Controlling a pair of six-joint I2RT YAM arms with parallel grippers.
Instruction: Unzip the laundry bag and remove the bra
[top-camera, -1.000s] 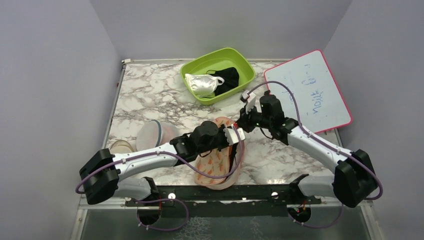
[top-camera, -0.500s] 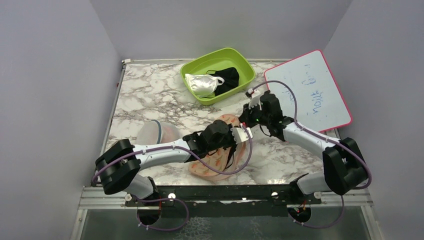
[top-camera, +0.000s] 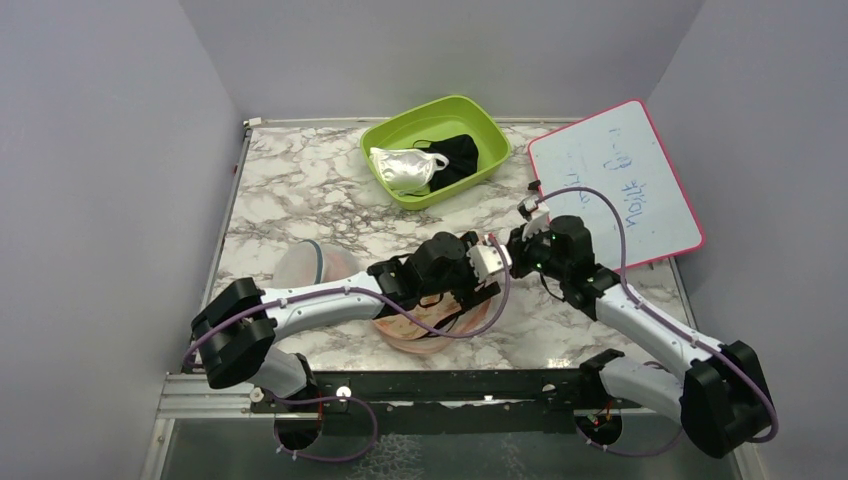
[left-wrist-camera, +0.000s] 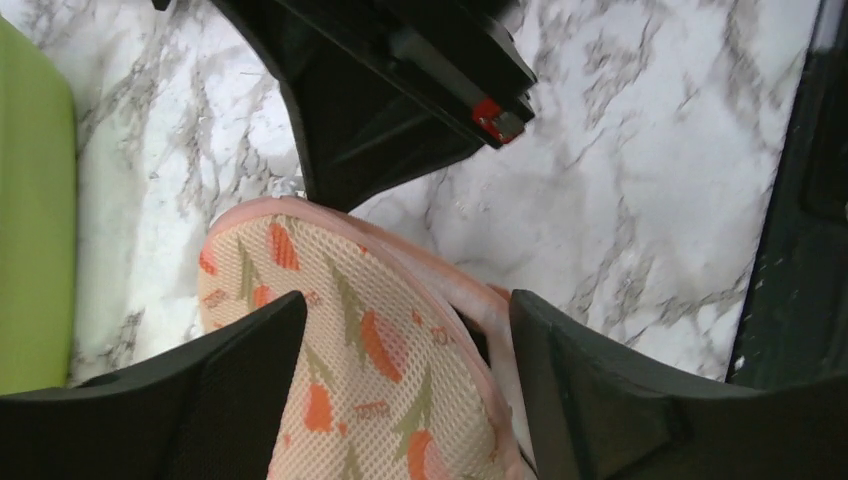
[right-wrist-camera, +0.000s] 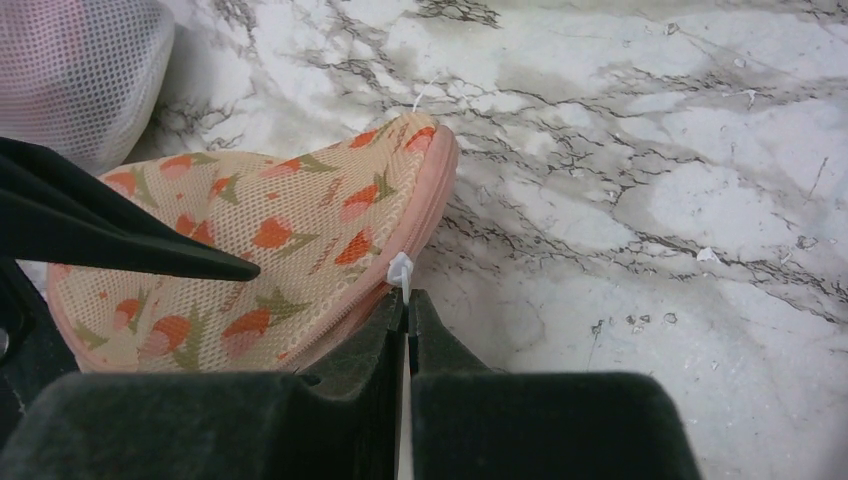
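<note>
Overhead, noted the laundry bag lying on the marble table near its front edge, largely covered by the left arm. Found the left gripper over the bag's far end and the right gripper just beside it, the two nearly touching. Recorded a mesh dome left of the bag, a green tub farther back holding a white garment and a black cloth, and a whiteboard at the right edge. Cannot tell either gripper's state from this height. From the left wrist, confirmed the left gripper spread wide, its fingers standing either side of the rounded end of the laundry bag, with floral mesh and pink edging between them; contact with the fabric not determinable. Logged the right gripper's dark housing just past the bag's tip. From the right wrist, confirmed the right gripper closed tight on the white zipper pull at the pink edge of the laundry bag, near its tip. Observed one left finger lying across the floral mesh, and the mesh dome in the upper left corner, close to the bag. Extent of zip opening not determinable.
</note>
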